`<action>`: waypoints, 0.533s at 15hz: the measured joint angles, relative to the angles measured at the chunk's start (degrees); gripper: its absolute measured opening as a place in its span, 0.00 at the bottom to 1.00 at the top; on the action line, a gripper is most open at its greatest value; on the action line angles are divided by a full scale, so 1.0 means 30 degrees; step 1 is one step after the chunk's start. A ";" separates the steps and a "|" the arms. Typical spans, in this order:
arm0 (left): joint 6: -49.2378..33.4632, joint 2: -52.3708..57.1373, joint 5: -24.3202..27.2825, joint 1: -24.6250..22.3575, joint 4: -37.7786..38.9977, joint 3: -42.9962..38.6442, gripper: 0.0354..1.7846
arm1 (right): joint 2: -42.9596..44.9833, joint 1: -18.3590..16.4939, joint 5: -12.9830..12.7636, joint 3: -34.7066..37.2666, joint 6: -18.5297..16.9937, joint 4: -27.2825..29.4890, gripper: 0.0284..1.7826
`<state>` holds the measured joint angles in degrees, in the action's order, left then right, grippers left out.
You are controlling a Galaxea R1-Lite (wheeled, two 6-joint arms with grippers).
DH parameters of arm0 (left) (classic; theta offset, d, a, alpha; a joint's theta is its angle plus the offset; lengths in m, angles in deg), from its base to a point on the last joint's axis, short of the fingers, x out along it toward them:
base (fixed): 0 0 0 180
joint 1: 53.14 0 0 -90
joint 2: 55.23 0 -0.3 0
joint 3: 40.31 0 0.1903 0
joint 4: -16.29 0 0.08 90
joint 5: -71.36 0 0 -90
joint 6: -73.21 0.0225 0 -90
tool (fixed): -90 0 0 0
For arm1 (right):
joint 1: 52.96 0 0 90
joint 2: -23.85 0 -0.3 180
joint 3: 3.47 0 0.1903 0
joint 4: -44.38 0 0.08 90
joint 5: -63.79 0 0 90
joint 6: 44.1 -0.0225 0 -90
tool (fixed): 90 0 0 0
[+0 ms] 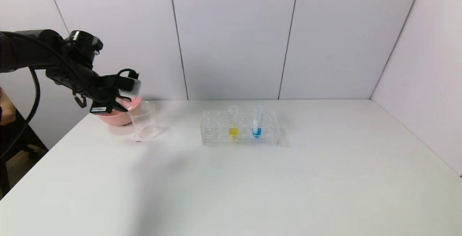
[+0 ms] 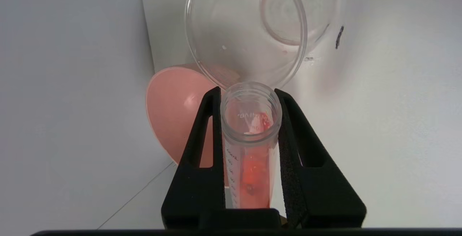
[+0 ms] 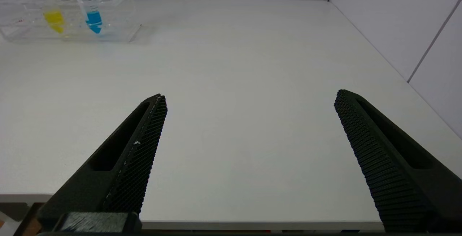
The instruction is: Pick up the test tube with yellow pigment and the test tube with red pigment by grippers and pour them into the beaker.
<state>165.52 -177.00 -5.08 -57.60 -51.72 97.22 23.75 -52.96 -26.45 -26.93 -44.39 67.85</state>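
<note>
My left gripper [image 2: 247,90] is shut on the test tube with red pigment [image 2: 251,138], one finger on each side just below the rim. Red-orange liquid lies along the tube's inside. Its open mouth points at the rim of the clear beaker [image 2: 245,30]. In the head view the left gripper [image 1: 117,97] hangs at the far left, beside and above the beaker [image 1: 144,120]. The test tube with yellow pigment [image 1: 233,124] stands upright in the clear rack [image 1: 216,127]. My right gripper [image 3: 251,97] is open and empty over the table's near edge, outside the head view.
A pink bowl [image 1: 117,117] sits right behind the beaker, against the back wall. A blue-liquid tube [image 1: 257,124] stands in the rack next to the yellow one. The white table [image 1: 252,185] stretches to the right, with walls behind it and on its right.
</note>
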 joint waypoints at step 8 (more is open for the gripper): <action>-0.0138 0.0305 -0.0028 -0.0073 -0.0500 0.0065 0.24 | 0.0000 0.0000 -0.0008 0.0000 0.0000 0.0000 0.95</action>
<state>165.10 -176.09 -5.17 -57.82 -53.22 97.42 23.75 -52.96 -26.48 -26.93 -44.39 67.85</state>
